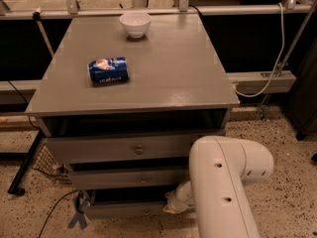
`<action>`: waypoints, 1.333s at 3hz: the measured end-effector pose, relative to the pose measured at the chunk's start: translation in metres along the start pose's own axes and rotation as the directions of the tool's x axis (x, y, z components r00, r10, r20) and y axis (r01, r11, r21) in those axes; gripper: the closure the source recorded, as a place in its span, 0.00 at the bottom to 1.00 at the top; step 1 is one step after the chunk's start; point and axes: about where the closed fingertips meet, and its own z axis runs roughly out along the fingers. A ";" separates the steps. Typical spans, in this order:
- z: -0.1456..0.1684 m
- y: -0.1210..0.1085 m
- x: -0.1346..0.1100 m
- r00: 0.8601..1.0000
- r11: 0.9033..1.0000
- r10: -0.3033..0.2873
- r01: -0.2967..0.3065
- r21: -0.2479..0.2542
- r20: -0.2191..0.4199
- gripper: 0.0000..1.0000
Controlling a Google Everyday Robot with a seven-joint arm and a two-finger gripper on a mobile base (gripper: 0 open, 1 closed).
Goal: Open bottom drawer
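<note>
The grey cabinet has three stacked drawers. The top drawer and the middle drawer each show a small round knob. The bottom drawer is the lowest grey front, near the floor, with a dark gap above it. I see no knob on it. My gripper is at the right end of the bottom drawer's front, low beside the cabinet. It is mostly hidden behind my white arm.
A blue soda can lies on its side on the cabinet top, and a white bowl stands at the back. A wire basket and a cable are on the speckled floor to the left. A rail runs behind.
</note>
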 end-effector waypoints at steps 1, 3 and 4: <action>-0.006 0.011 -0.008 1.000 1.000 -0.010 0.010 -0.002 0.015 1.00; -0.011 0.021 -0.013 1.000 1.000 -0.016 0.016 -0.008 0.019 1.00; -0.011 0.021 -0.013 1.000 1.000 -0.016 0.016 -0.008 0.019 1.00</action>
